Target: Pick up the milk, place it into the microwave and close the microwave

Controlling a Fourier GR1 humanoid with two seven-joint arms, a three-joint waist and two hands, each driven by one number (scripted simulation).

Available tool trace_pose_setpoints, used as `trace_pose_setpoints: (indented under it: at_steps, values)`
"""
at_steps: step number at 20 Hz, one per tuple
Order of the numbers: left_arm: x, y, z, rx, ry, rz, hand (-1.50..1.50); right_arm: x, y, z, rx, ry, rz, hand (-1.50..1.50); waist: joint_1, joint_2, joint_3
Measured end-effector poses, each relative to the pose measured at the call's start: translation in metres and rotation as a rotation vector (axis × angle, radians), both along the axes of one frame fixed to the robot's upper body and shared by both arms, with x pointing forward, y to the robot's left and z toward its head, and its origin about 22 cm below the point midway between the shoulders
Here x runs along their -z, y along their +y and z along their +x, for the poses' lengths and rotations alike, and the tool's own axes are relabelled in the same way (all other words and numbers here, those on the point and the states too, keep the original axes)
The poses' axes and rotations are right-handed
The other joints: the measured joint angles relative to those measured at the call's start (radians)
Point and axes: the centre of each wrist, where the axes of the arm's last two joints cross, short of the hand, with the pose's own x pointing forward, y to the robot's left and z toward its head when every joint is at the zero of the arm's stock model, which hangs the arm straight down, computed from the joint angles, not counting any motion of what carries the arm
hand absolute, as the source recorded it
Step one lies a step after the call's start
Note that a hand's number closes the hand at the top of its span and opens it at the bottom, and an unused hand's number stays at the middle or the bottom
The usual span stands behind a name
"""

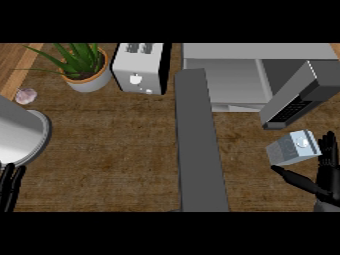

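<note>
So my right hand (327, 174) is sitting just beside the milk (294, 148), fingers straight up along its right side and thumb stuck out underneath toward the left. Nothing's wrapped around it yet, the hand is spread wide and holding nothing. Might be brushing the carton's edge, honestly can't tell from up here.

The milk is on the counter (113, 149) right in front of the microwave (257, 74), tipped a bit by the look of it, just below the grey block with the black keypad; the microwave door (301, 97) hangs open to the milk's left.

What worries me: the carton is close under the keypad block's lower corner, so if I lift straight up I'd probably clip the block and knock the carton out of my fingers. Closing my fingers off-centre on a tilted carton could also just shove it over. And the opening is up and to the left, so I have to go around the keypad block, not through it.

Left hand (2, 187) is parked at the bottom left corner, fingers up, doing nothing.
</note>
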Motion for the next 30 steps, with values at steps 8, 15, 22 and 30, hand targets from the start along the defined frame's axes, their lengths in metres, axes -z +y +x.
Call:
trace_pose_setpoints:
  at_steps: [8,15,22,30]
  values:
    - [0.000,-0.005,-0.005,0.000,0.004,-0.009,-1.50,0.019,-0.004,-0.001,-0.017,-0.009,0.057,-1.50,0.003,0.001,0.000]
    - [0.001,-0.002,-0.008,0.000,0.005,-0.011,-1.50,0.023,-0.001,0.006,-0.005,-0.067,0.108,1.50,0.003,0.001,0.001]
    - [0.003,0.002,-0.007,0.007,0.005,-0.012,-1.50,0.022,0.000,0.015,-0.042,-0.158,0.212,1.50,0.005,0.002,0.001]
    - [0.001,0.006,-0.007,-0.008,0.004,-0.011,-1.50,0.021,0.020,0.026,-0.118,-0.202,0.302,1.50,-0.001,-0.001,0.000]
